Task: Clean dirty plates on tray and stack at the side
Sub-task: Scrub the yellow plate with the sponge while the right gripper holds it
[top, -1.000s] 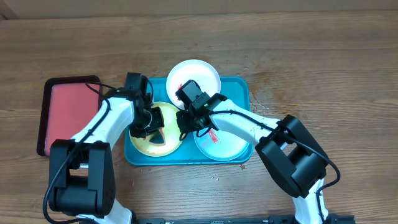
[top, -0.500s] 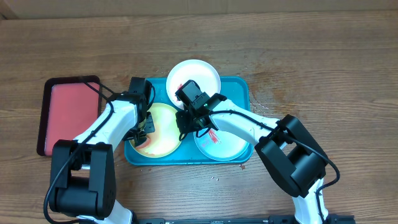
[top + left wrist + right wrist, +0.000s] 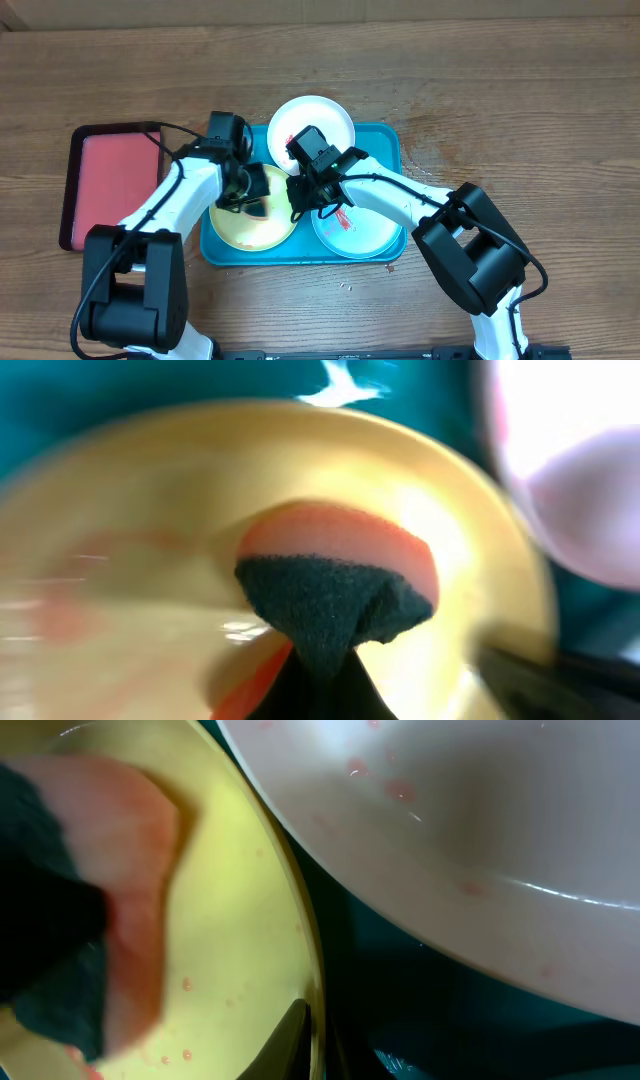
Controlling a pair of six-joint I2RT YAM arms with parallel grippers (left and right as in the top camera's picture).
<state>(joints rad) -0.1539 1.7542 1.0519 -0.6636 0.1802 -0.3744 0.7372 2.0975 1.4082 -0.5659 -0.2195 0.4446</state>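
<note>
**Plate washing: first plate under the sponge, none stacked**

Item: tray [image 3: 391, 141], turquoise, centre of table [image 3: 520, 90], holding all three plates.

- Yellow plate [image 3: 232, 226], at 9 o'clock on the tray. The left gripper [image 3: 247, 190] is clamped on a sponge [image 3: 330, 590], dark scouring face up, pink soft face down on the plate's inside. Faint reddish streaks and wet shine show in the left wrist view. The right gripper [image 3: 300, 205] sits at this plate's 3 o'clock edge, and its fingertips appear pinched on the rim to steady it.
- White plate [image 3: 322, 118], at 12 o'clock, overlapping the tray's far rim. A red smear shows at its 9 o'clock side; judged not yet cleaned.
- Mint plate [image 3: 368, 236], at 4 o'clock, partly under the right arm, carrying red marks; judged not yet cleaned.

Progress: early. No plate lies off the tray, so three await stacking.

Surroundings: brown wood-grain table, with a few small specks near the tray's 6 o'clock edge. A smaller red tray [image 3: 105, 185] lies at 9 o'clock, just beside the turquoise one. The room beyond is not shown.
</note>
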